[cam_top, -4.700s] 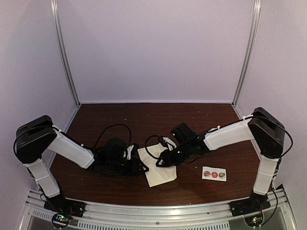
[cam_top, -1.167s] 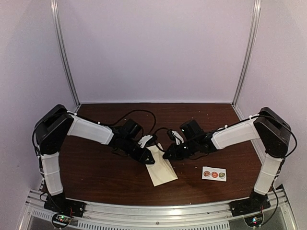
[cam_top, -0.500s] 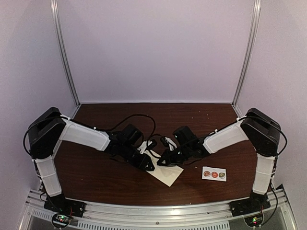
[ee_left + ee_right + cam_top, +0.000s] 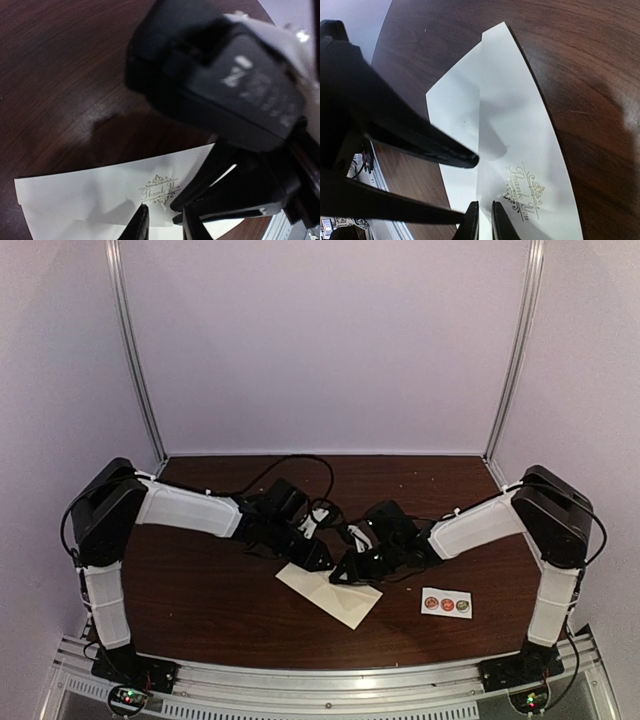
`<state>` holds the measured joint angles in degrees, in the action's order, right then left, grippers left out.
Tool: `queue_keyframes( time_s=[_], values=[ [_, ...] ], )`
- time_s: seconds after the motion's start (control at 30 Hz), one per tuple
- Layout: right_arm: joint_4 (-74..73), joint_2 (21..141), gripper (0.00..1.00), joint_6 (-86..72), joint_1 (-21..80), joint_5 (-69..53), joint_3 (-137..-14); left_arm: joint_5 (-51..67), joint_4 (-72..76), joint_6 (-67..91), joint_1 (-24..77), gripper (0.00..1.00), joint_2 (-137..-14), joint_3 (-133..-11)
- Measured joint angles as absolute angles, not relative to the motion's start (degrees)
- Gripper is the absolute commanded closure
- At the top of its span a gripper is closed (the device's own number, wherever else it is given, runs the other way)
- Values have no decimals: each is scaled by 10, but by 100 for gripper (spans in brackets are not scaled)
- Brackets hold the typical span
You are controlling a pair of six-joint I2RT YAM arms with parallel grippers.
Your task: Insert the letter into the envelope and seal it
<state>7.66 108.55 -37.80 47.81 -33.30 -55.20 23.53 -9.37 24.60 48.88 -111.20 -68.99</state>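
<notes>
1. location of the work piece: the envelope (image 4: pixel 335 598) lies on the brown table (image 4: pixel 200 600), just toward 6 o'clock of centre, its long axis running from about 10 o'clock to 4 o'clock. its gold "thank you" print (image 4: pixel 160 190) faces up.
2. left gripper (image 4: pixel 320 562): it reaches in from 9 o'clock and points down at the envelope's far edge. in the left wrist view its fingertips (image 4: pixel 141 222) stand a little apart with bare paper showing in the gap, so the jaws are parted and clamp nothing that i can see.
3. right gripper (image 4: pixel 343 575): it comes in from 3 o'clock and meets the same far edge, close beside the left one. in the right wrist view its fingertips (image 4: pixel 471 217) are almost together, and a fold line in the paper runs down into the narrow slit between them. i cannot tell whether that paper is pinched.
4. reason for the posture, as a judgement: both tools crowd one edge because that is where the opening and flap would be worked, one to steady, one to lift or press.
5. the letter: no separate sheet shows outside the envelope. two overlapping paper layers are visible, but i cannot tell letter from flap.
6. the sticker strip (image 4: pixel 446 603) lies apart at 3 o'clock of the envelope, untouched, so sealing looks not yet done.
</notes>
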Motion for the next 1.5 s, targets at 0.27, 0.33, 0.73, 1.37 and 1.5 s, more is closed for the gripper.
queue_keyframes(
  time_s=[0.27,0.33,0.73,1.37,1.5],
  values=[
    [66,1044,87,-381,488,-321,-524,229,-89,233,485,76,-1163,-700],
    [56,1023,83,-380,489,-312,-517,228,-86,232,484,76,-1163,-697],
    [-58,802,55,-376,482,-198,-451,203,-72,229,480,76,-1122,-639],
    [-296,621,51,-488,342,-43,-286,213,-108,222,473,76,-1070,-603],
    [-336,618,52,-503,334,-9,-287,218,-109,222,473,76,-1070,-602]
  ],
)
